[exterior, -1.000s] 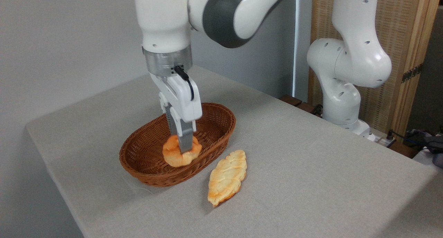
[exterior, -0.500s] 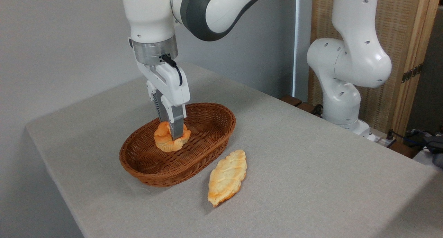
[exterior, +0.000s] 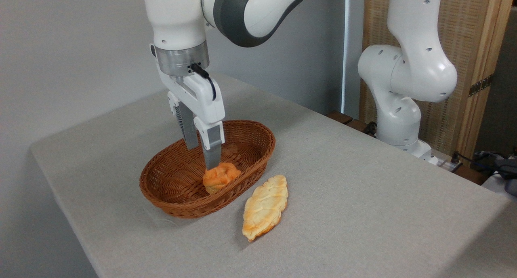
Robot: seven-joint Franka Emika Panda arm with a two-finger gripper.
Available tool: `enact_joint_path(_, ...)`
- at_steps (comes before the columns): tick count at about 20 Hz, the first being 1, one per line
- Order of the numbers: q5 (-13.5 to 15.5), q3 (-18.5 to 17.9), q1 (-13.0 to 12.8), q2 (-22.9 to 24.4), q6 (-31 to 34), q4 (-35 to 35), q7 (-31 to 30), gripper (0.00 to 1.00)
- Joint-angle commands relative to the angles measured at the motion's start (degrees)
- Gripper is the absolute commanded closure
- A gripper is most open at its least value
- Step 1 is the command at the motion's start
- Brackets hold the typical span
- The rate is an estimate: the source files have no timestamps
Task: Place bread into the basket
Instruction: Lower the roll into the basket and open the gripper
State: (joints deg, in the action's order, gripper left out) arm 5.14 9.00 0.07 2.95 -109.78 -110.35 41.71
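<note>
Basket [exterior: 161,181] sits under jaws, so drop lands inside. Gripper [exterior: 200,154] hangs above, jaws spread, gripping nothing. Bread [exterior: 220,176] lies free in basket, just below right fingertip, against near wall. Flat loaf [exterior: 265,206] lies right of jaws, outside, untouched.

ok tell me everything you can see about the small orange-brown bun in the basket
The small round orange-brown bun has a knotted, braided top with a glossy baked look, darker in the folds. It lies inside the oval reddish-brown woven wicker basket, toward the basket's near right side, resting on the weave and close against the inner wall. The open two-finger gripper hangs just above it; one fingertip comes down close to the bun's top, and whether it touches cannot be told. The bun looks whole.
</note>
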Motion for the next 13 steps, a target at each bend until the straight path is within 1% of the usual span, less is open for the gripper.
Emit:
enact_joint_path(1, -1.97, -5.04, 0.37, 0.22, 4.04, 4.17, 0.39, 0.00)
enact_joint_path(5, -1.97, -9.43, 0.37, 0.30, 5.45, 4.53, 0.83, 0.00)
enact_joint_path(6, -1.89, -9.96, 0.46, 0.30, 5.45, 4.62, 0.83, 0.00)
enact_joint_path(13, -1.97, -10.15, 0.37, 0.22, 6.24, 4.71, 1.80, 0.00)
